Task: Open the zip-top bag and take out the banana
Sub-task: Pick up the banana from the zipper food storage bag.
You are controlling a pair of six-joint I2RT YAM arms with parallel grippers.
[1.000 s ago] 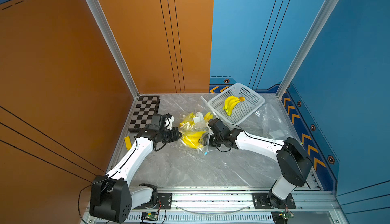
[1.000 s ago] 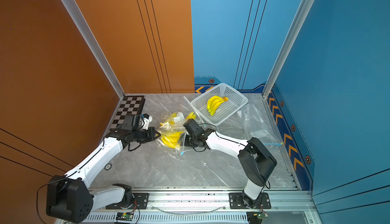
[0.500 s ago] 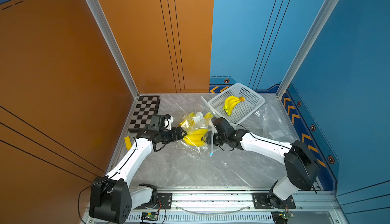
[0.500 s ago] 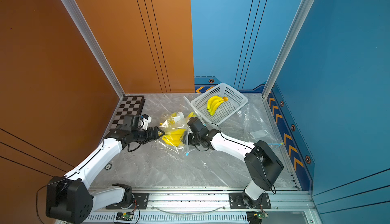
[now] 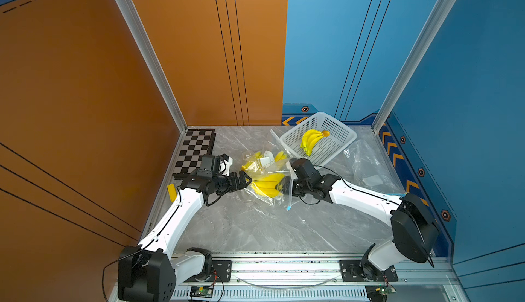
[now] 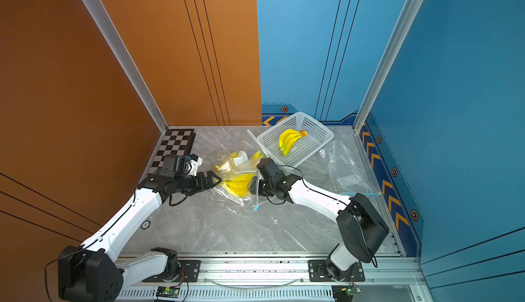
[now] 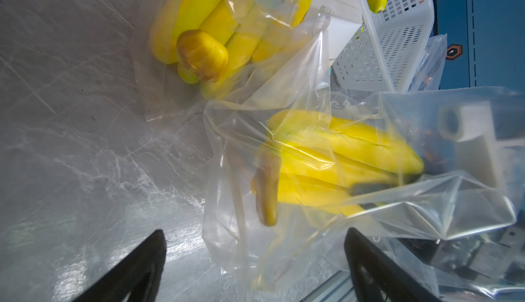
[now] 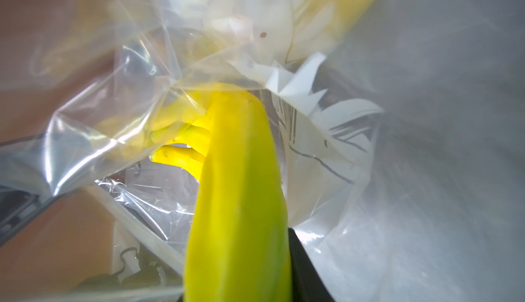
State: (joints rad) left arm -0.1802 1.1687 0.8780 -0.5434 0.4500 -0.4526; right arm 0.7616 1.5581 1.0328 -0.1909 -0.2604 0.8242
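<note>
A yellow banana bunch lies inside a crumpled clear zip-top bag in mid-table. My right gripper reaches into the bag's mouth and is shut on one banana; only one black finger shows beside it. My left gripper stands open at the bag's other end, fingers wide apart around loose film, gripping nothing. The bunch's brown stem points toward it.
A second clear bag with bananas lies just behind. A white basket at the back right holds another bunch. An empty clear bag lies right of it, and a checkerboard lies at the back left.
My left gripper has opened and let go of the bag's end. The right gripper has closed on the banana, and the bunch has shifted slightly right.
</note>
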